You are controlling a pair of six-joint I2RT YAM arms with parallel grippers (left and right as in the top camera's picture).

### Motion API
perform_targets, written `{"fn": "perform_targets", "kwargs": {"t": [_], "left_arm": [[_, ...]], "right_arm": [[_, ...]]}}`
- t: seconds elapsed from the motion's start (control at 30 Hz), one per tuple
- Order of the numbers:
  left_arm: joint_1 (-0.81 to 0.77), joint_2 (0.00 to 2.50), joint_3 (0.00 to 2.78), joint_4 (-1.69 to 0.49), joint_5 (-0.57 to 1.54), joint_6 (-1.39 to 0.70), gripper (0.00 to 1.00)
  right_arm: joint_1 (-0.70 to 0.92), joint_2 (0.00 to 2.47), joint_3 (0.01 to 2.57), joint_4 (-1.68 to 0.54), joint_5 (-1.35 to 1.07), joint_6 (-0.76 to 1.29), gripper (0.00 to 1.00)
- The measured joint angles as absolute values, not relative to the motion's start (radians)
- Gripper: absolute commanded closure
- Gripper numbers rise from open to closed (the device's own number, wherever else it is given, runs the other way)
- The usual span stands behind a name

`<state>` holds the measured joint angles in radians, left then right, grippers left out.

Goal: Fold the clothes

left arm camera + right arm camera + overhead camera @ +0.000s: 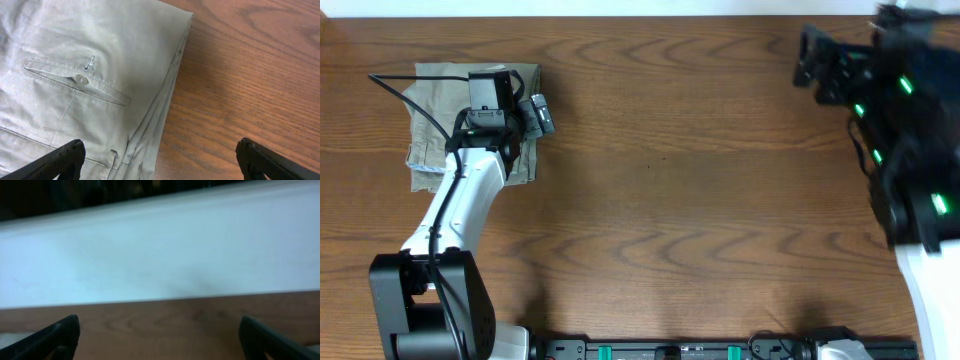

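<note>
There is one pair of shorts on one tabletop. Two arms are in view, each with one end effector: the left end effector and the right end effector. The shorts show one button and one pocket slit.

My left arm reaches from its near-left base toward the far left, wrist angled downward. The left claw hangs with its jaws spread wide. My right arm stands at the far right, blurred in the overhead view. The right claw points left, and its jaws are also wide apart.
</note>
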<state>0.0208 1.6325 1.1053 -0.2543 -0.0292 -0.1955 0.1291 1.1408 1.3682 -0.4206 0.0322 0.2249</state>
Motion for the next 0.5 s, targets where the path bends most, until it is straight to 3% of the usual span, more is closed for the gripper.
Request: {"fn": "perform_targets", "kwargs": {"t": [0.5], "left_arm": [[0.021, 1.632, 1.105, -0.254, -0.030, -0.196, 0.02]], "right_arm": [[0.066, 0.398, 0.642, -0.205, 0.030, 0.264, 0.01]]}}
